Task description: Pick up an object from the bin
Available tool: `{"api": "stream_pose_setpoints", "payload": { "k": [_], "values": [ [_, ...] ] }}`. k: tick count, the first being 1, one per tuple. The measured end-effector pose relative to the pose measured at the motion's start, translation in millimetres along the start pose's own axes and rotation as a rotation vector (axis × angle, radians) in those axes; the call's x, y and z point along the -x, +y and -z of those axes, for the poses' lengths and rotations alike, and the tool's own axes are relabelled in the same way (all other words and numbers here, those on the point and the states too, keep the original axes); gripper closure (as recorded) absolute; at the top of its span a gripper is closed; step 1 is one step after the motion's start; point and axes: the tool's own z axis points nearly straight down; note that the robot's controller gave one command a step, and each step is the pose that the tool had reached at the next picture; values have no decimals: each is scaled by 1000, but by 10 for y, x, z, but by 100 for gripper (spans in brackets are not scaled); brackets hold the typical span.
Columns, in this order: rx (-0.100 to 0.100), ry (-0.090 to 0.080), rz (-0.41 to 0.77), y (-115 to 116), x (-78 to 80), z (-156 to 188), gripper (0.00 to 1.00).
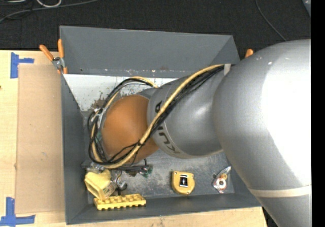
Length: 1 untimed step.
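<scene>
1. The gripper (pixel 120 176) is seen as a few dark parts under the lower edge of the orange cover (pixel 124 127) at the wrist. It is low over the bin's floor, toward the near left corner. Whether it is apart or together cannot be told, as it is masked by the cover and the looped cables (pixel 109 157). No hold on any thing can be made out.
2. Just beside the gripper, on its left and slightly nearer the front wall, a crumpled yellow thing (pixel 98 183) is found. It is judged the likeliest thing to be picked, being the closest. Whether it is touched by the gripper cannot be told.
3. Just in front of both, a flat yellow studded brick (pixel 120 201) lies close against the front wall. Its long axis runs along that wall, left to right in the view. A hold across its short width would therefore be called for.
4. Farther right, clear of the gripper, a yellow tape measure (pixel 183 182) lies on the floor. Beyond it, near the right wall, a small silver metal piece (pixel 222 180) is seen.
5. The relation that matters is judged to be this: the nearest things lie to the left and front of the gripper, away from the arm (pixel 203 114), so only a small shift toward the near left corner of the grey bin (pixel 71 170) would be needed.
</scene>
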Motion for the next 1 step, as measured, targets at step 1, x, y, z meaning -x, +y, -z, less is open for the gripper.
{"api": "stream_pose_setpoints", "payload": {
  "k": [1],
  "values": [
    [1, 1, -3, 2, -5, 27, 100]
  ]
}}
